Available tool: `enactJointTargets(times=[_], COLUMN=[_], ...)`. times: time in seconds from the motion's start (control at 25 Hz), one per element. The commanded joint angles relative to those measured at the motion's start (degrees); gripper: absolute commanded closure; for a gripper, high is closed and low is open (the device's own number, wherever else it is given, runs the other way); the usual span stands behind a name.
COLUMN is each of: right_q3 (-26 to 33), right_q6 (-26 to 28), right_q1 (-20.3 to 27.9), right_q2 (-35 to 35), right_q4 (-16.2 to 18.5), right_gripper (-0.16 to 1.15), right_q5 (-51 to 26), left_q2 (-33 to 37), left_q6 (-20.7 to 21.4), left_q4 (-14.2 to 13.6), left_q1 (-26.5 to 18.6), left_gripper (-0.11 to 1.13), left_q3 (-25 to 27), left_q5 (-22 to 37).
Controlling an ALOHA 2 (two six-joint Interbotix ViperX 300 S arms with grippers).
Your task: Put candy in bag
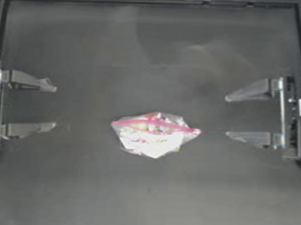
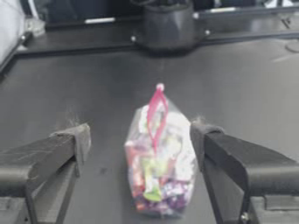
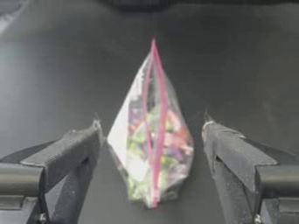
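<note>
the bag [image 1: 154, 133] lies near the middle of the dark bench [image 1: 149, 49], its pink-red zip strip [image 1: 154, 124] across the top and multicoloured sweets [image 2: 158, 175] showing through. the left claw [image 1: 54, 106] and right claw [image 1: 227, 115] sit at either side, both spread wide, holding nothing. the candy is visible.

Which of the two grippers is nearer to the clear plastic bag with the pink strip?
The right gripper is slightly nearer the clear plastic bag; the left gripper is farther.
</note>
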State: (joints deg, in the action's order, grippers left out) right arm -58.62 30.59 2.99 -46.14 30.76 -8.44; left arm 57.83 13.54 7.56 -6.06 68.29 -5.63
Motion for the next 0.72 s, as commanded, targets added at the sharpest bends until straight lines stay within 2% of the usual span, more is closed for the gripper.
enactJointTargets(times=[0.04, 0.24, 0.48, 0.72], right_q3=[0.00, -0.79, -1.41, -2.72], right_q6=[-0.09, -0.09, -0.18, -0.09], right_q1=[0.09, 0.09, 0.09, 0.09], right_q2=[-0.88, -1.32, -2.02, -4.75], right_q4=[0.18, 0.18, 0.09, -0.18], right_gripper=[0.00, 0.00, 0.00, 0.00], right_q5=[0.88, 3.25, 2.99, 2.81], left_q2=[1.14, 3.52, 5.98, 8.53], left_q6=[-0.18, -0.18, -0.26, -0.26], left_q4=[0.00, 0.09, 0.09, 0.09], left_q1=[0.18, 0.18, 0.18, 0.26], left_gripper=[0.04, 0.04, 0.04, 0.04], left_q3=[-0.26, 0.62, 0.88, 2.11], left_q5=[0.53, 0.79, 4.04, 4.57])
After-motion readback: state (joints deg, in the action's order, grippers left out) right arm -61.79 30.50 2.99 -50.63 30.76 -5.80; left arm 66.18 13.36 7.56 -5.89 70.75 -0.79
